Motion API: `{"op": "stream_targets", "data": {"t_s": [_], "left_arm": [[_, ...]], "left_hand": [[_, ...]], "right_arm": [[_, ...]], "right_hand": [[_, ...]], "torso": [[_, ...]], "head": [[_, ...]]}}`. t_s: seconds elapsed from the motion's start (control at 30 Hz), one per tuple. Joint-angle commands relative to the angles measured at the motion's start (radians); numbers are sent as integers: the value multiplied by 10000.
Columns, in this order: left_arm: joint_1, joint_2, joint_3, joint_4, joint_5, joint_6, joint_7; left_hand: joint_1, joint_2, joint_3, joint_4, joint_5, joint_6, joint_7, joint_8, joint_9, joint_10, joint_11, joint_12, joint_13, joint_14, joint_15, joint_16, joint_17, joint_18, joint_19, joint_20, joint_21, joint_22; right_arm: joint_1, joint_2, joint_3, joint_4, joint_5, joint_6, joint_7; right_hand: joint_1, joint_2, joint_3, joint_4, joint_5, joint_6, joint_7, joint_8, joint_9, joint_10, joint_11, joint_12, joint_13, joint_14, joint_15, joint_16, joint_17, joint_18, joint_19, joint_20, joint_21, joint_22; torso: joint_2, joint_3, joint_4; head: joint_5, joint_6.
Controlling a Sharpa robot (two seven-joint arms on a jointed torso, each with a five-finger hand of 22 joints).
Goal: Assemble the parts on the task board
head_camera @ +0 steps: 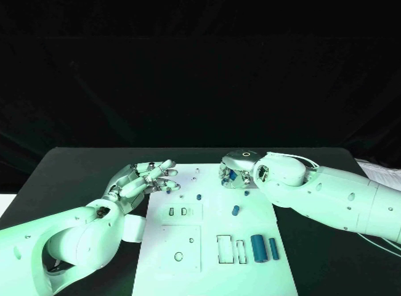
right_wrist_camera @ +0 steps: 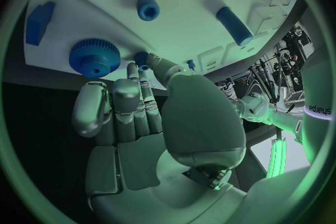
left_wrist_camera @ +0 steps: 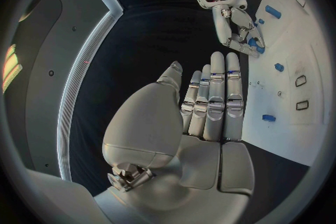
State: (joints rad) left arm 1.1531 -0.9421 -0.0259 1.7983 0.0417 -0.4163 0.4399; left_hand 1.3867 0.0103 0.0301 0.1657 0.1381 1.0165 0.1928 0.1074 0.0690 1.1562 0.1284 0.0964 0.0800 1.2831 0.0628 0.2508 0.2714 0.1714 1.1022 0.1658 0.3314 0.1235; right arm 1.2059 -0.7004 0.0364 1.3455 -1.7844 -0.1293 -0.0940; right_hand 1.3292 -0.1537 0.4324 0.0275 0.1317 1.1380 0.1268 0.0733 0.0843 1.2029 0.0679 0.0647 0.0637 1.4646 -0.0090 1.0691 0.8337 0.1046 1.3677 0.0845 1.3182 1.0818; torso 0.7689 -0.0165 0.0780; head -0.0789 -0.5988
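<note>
My left hand [head_camera: 145,179] hovers just beside the flat white rectangular task board [head_camera: 209,271], over the black table [head_camera: 76,172] near the board's far corner on that side. Its fingers [left_wrist_camera: 218,89] lie straight and close together, released, holding nothing.

My right hand [head_camera: 236,171] is at the board's far edge, fingers pointing down onto it. In the right wrist view the fingertips [right_wrist_camera: 143,64] meet at a small blue part [right_wrist_camera: 142,57] at the board's edge; I cannot tell whether they pinch it or only touch it. Just beside it on the board lies a blue toothed gear wheel [right_wrist_camera: 94,56].

Further parts lie on the board: a short blue cylinder [head_camera: 236,210] near its middle, a tiny blue piece [head_camera: 198,197] between that cylinder and my left hand, and a thick blue cylinder [head_camera: 259,248] with a slimmer blue pin [head_camera: 273,248] beside it near the board's near edge, next to rectangular recesses [head_camera: 225,248].
</note>
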Motion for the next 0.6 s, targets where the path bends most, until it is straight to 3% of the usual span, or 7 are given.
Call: {"op": "stream_targets", "data": {"t_s": [0.03, 0.6], "left_arm": [[12, 1, 8, 6, 50, 81, 0], [12, -1, 8, -10, 56, 83, -72]], "left_hand": [[-21, -16, -36, 1, 39, -25, 36, -35, -7, -25, 15, -61, -14, -23, 10, -26, 6, 104, 4, 51, -38, -14], [11, 20, -11, -14, 43, -33, 34, -44, -4, -36, 13, -71, -15, -14, 7, -33, 36, 109, 15, 52, -38, -18]], "right_arm": [[-7, -10, 0, -12, -106, 209, -1], [-105, 59, -1, -175, -120, 659, 1]], "right_hand": [[102, 47, 104, 11, 0, 116, -20, 42, 24, 102, -1, 28, 6, 178, -62, 84, 42, -109, 29, -45, 56, 42], [270, 86, 305, -61, -58, 261, -51, 33, 69, 270, -46, 3, 4, 200, -102, 302, 269, -154, 107, -70, 229, 308]], "torso": [[8, -6, 5], [19, -7, 12]], "head": [[-8, -16], [-31, -66]]}}
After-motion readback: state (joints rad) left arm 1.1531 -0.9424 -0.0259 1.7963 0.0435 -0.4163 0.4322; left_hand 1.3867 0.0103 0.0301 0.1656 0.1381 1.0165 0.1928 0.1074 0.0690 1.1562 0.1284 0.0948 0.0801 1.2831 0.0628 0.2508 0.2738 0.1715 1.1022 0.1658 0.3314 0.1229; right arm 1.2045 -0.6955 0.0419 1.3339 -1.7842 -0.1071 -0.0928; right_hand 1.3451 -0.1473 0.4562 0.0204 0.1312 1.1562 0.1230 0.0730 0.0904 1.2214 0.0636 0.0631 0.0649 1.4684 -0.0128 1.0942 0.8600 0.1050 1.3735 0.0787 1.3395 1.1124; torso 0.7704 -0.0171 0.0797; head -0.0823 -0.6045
